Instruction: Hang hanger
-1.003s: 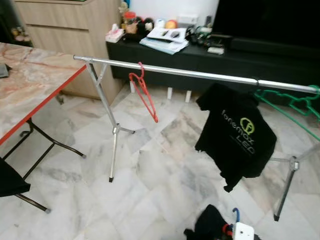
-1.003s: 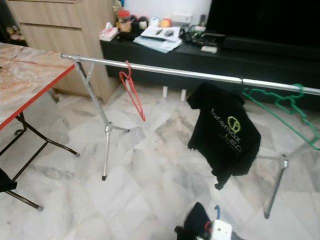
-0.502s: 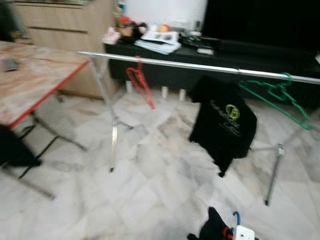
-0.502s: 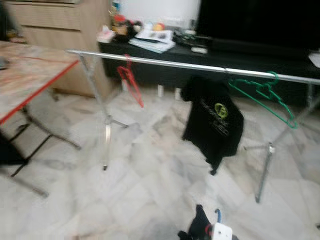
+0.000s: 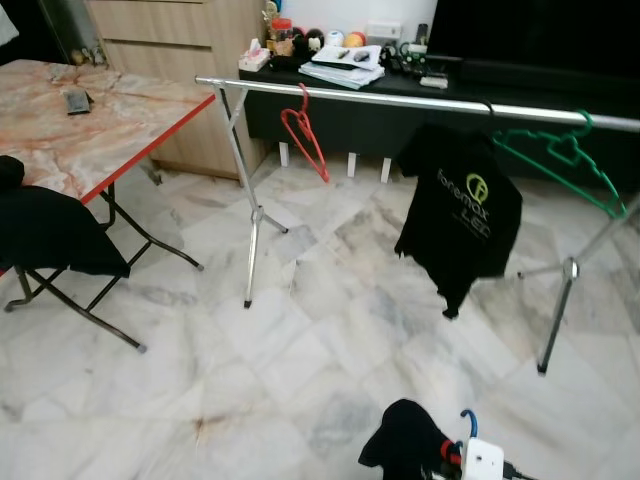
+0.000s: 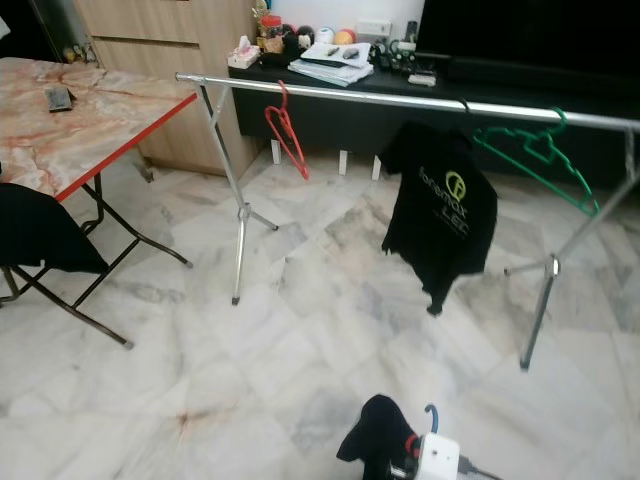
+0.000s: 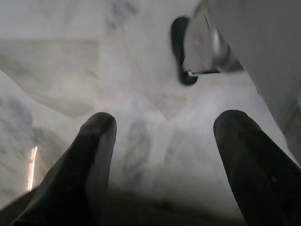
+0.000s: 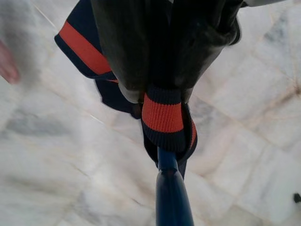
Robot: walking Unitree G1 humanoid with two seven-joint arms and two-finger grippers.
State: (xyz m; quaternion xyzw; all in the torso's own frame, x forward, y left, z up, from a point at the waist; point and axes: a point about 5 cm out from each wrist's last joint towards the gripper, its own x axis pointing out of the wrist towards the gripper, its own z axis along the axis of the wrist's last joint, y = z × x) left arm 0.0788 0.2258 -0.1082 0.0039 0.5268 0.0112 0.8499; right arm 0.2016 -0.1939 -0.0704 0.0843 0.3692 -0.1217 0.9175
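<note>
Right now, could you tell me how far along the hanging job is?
Done: the garment sits on the blue hanger, gripped by the right hand. The left hand is open, holding nothing. Left: hooking it on the rail, which stands across the floor, beside the black T-shirt.

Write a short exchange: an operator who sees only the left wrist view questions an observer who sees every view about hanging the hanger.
Operator: The left gripper is open over marble floor. Where is the hanger?
Observer: The right gripper is shut on a navy garment, with the blue hanger hook sticking out.
Operator: Where is the rail?
Observer: The rail stands ahead, carrying a red hanger, a black T-shirt and a green hanger.
Operator: Any free space?
Observer: Bare rail shows between the red hanger and the T-shirt.
</note>
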